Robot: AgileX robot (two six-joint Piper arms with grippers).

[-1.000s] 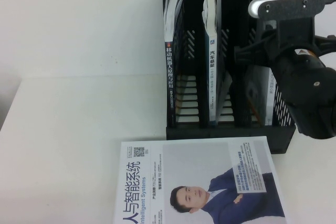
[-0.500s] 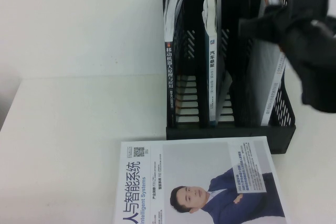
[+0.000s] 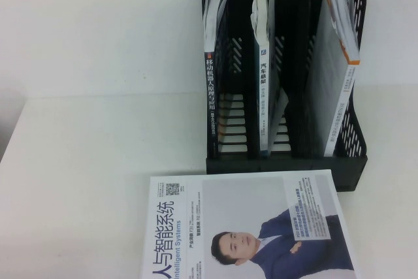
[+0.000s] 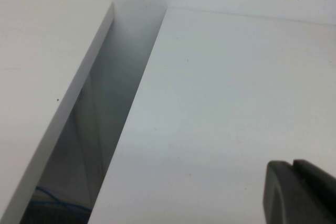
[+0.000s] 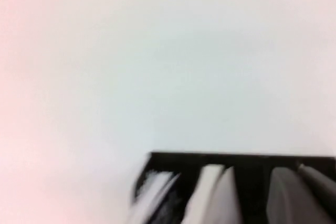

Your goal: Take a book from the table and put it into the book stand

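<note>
The black three-slot book stand point(image 3: 287, 164) stands at the back of the white table. Each slot holds one upright book: a black-spined one on the left point(image 3: 212, 89), a blue-spined one in the middle point(image 3: 264, 83), and a white one with an orange corner leaning in the right slot point(image 3: 336, 89). A large book with a man on its cover point(image 3: 248, 227) lies flat in front of the stand. Only a bit of my right arm shows in the high view. My left gripper point(image 4: 294, 192) is shut and empty over bare table. My right gripper point(image 5: 300, 195) is shut and empty, high above the stand's top point(image 5: 252, 182).
The table's left edge and a dark gap beside it point(image 4: 79, 129) show in the left wrist view. A white wall rises behind the stand. Bare table surface point(image 3: 98, 161) lies left of the stand and of the flat book.
My right arm has lifted away from the stand's right slot and almost left the high view. The white book it was at now leans in that slot alone.
</note>
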